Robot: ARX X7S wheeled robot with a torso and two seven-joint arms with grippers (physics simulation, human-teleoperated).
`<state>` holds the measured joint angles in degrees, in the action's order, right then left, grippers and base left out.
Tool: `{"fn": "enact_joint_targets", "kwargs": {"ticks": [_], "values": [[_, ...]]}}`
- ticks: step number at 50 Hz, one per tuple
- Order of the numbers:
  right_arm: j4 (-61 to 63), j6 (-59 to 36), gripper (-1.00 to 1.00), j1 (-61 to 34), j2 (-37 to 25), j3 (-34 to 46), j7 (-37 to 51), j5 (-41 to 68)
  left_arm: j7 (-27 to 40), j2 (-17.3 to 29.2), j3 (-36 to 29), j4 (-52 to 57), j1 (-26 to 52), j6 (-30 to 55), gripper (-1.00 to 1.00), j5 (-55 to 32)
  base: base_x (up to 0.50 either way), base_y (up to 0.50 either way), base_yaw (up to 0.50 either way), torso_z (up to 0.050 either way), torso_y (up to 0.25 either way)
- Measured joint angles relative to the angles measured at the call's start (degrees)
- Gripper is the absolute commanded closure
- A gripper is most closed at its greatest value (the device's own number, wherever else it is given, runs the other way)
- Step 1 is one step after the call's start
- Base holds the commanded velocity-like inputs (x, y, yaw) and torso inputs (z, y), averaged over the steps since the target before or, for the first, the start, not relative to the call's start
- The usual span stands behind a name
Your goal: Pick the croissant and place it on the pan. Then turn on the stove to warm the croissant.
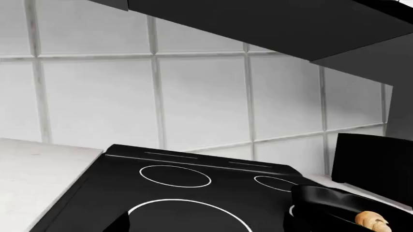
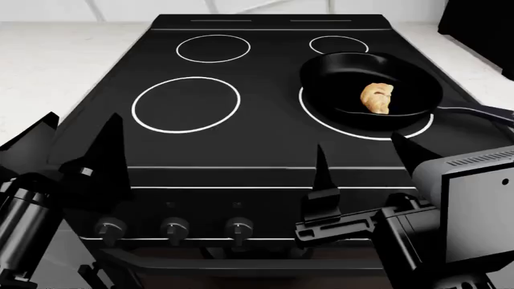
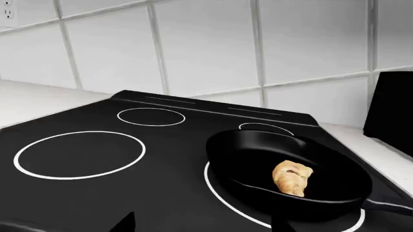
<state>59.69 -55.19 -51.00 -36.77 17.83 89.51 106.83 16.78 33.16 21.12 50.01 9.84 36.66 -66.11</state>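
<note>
Croissant (image 2: pixel 377 97) lies in pan (image 2: pixel 321 78), beyond both jaws.

We are seeing a white tiled wall (image 3: pixel 206 48) rising behind pale countertops (image 2: pixel 56 60), perhaps an outlet (image 3: pixel 7 10) showing.

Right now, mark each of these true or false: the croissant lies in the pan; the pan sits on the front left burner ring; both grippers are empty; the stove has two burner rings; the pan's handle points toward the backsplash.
1. The croissant lies in the pan. True.
2. The pan sits on the front left burner ring. False: it sits over the front right ring of the stove.
3. The left gripper and right gripper hold nothing. True: both are open and empty.
4. The stove has two burner rings. False: four white rings show.
5. The pan's handle points toward the backsplash. False: it runs off to the right.
</note>
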Motion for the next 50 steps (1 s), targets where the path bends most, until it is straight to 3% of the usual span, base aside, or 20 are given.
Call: {"fn": "enact_joint_targets", "kwargs": {"ticks": [23,50], "values": [[0.28,-12.84,-1.00,9.28,10.43,-14.67,0.43,3.89,-2.43,-0.29,3.35,1.87,-1.39,-4.01,-1.00,-0.64,0.00,0.00,0.00,-0.050,0.000],[0.30,-14.14,-1.00,12.63,12.80,-16.85,0.48,2.69,-4.18,-0.54,3.41,1.67,-2.09,-5.64,-1.00,-0.41,0.00,0.00,0.00,-0.050,0.000]]}}
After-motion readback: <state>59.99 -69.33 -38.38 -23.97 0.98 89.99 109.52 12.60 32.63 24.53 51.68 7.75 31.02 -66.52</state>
